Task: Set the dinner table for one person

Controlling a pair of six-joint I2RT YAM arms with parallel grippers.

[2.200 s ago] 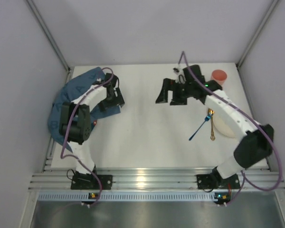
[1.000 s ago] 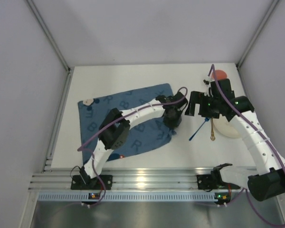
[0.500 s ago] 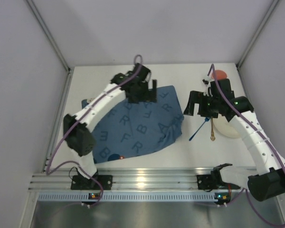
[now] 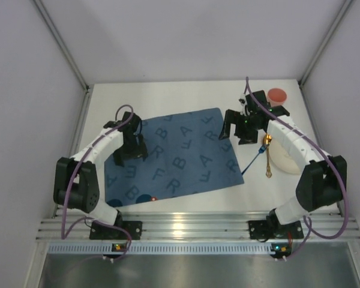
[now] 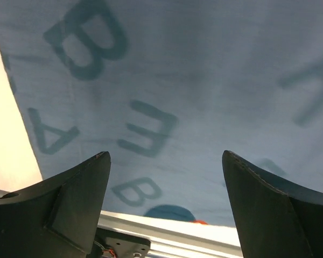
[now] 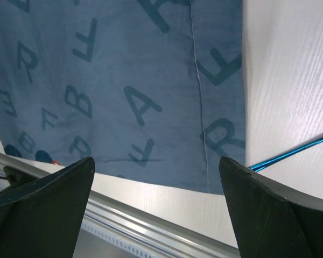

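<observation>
Dinner table fills the cell floor, aluminium rail on its near edge. Blue lettered placemat lies flat on it (slightly skewed), centre-left. Left gripper over the mat's left part, jaws apart, nothing between. Right gripper over the mat's far right corner, jaws wide apart, empty. Right of the mat: blue utensil, gold utensil, cream dish. Red cup at the far right corner.
</observation>
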